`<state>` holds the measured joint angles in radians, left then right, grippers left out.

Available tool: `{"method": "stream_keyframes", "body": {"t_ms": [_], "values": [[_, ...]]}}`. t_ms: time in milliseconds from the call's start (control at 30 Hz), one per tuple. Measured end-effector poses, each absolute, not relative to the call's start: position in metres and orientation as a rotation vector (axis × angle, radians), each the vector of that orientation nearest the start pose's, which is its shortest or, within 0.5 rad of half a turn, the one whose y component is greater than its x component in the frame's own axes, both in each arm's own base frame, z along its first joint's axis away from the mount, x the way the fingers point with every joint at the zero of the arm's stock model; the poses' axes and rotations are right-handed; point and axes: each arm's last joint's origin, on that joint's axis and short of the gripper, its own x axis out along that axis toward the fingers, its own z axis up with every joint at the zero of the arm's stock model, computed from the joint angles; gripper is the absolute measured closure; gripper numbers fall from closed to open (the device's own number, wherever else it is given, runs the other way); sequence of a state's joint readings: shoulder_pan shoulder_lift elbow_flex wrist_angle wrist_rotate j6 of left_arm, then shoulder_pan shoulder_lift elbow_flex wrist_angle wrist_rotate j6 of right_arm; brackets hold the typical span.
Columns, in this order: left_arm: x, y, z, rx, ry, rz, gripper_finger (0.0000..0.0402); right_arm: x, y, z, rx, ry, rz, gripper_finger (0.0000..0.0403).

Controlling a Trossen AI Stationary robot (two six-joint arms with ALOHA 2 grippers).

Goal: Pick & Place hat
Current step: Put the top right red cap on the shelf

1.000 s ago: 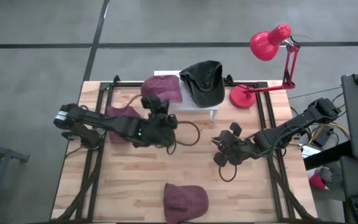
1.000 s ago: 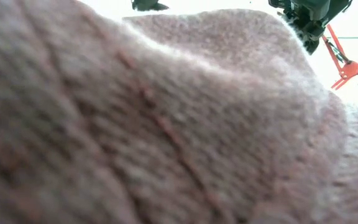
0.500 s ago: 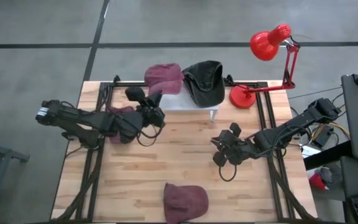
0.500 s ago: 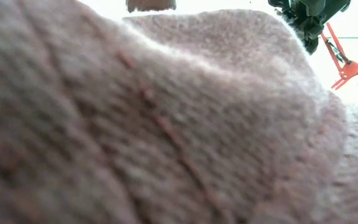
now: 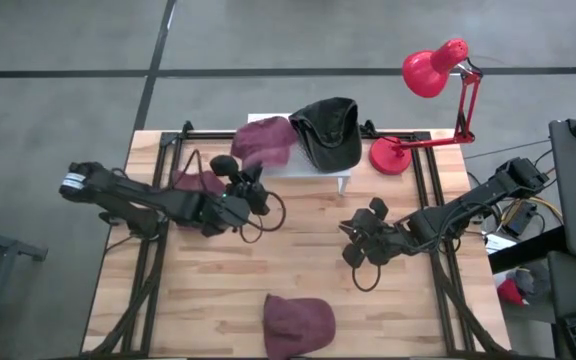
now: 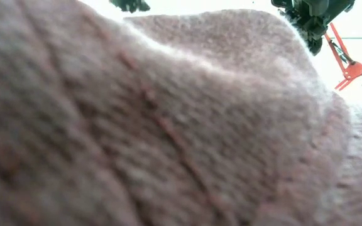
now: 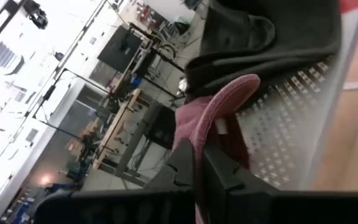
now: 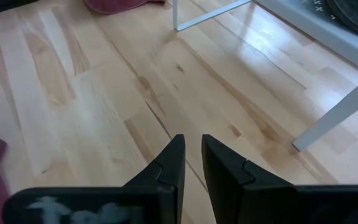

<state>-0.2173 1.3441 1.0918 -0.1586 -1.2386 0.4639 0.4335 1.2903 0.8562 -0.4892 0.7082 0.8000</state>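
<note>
One maroon hat (image 5: 264, 140) is pinched by its brim in the closed left claw (image 5: 251, 180), draped on the white stand (image 5: 313, 170) beside the dark hat (image 5: 330, 130). Release should wait until it is fully supported. Right claw (image 5: 353, 243), narrowly parted, is empty over the desk (image 5: 218, 300).

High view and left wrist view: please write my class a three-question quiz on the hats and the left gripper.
1. True or false: the black hat lies on the white stand.
2. What is the left gripper shut on? A) nothing B) a maroon hat C) the black hat
3. How many maroon hats does the high view show?

Key: 1 true. 2 B. 3 three: the held one at the stand, one on the table's left, and one at its near edge.
</note>
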Motion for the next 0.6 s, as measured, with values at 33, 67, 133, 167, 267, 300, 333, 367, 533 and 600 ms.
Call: {"method": "stream_keyframes", "body": {"t_ms": [33,67,133,167,267,300,333,367,533,600], "values": [[0.283,-0.034,0.321,0.714,0.557,0.913,0.0396,0.233,0.087,0.237,0.256,0.613,-0.534,0.0351],[0.283,-0.034,0.315,0.729,0.561,0.893,0.0394,0.233,0.087,0.237,0.256,0.613,-0.534,0.0351],[0.284,-0.034,0.303,0.756,0.563,0.865,0.0392,0.234,0.087,0.237,0.26,0.612,-0.535,0.0351],[0.284,-0.034,0.297,0.762,0.56,0.861,0.0392,0.234,0.087,0.237,0.26,0.611,-0.535,0.0351],[0.282,-0.033,0.286,0.784,0.555,0.868,0.0393,0.234,0.087,0.237,0.26,0.611,-0.535,0.0351],[0.282,-0.033,0.283,0.798,0.561,0.87,0.0393,0.234,0.087,0.237,0.26,0.61,-0.536,0.0351],[0.281,-0.033,0.281,0.815,0.569,0.868,0.0393,0.234,0.087,0.237,0.26,0.609,-0.537,0.0351],[0.282,-0.032,0.279,0.831,0.578,0.868,0.0393,0.234,0.087,0.237,0.259,0.609,-0.538,0.0351],[0.287,-0.022,0.275,0.866,0.621,0.92,0.0393,0.234,0.087,0.237,0.252,0.599,-0.55,0.0351],[0.29,-0.017,0.273,0.863,0.628,0.923,0.0393,0.234,0.087,0.237,0.25,0.596,-0.554,0.0351]]}}
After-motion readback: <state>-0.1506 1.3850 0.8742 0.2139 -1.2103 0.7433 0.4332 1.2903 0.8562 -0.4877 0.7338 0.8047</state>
